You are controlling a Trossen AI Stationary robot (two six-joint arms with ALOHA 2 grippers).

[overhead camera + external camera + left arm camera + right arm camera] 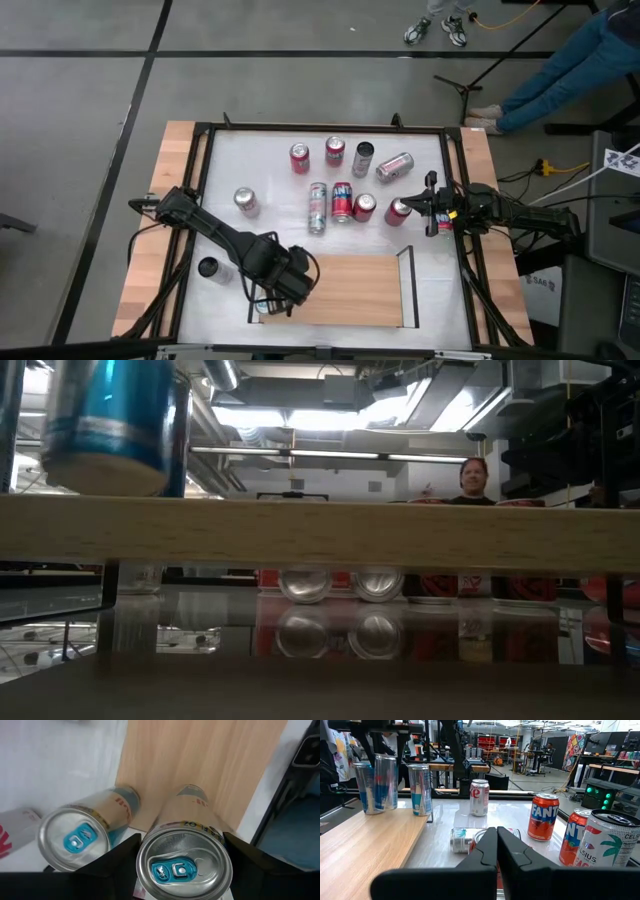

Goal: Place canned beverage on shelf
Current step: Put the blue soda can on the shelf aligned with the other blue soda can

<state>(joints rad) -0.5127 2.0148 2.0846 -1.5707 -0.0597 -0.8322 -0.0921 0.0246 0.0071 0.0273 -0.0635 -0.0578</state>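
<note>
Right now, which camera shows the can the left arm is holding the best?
The left wrist view: the can is large in the lower middle, lid up, between the left gripper's fingers over the shelf. The low view shows its blue bottom, the right wrist view shows it far off, and the high view hides it.

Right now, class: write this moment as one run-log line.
left gripper: shut on blue can, over shelf edge | right gripper: shut, empty, waiting at table's right | placement: not yet done
</note>
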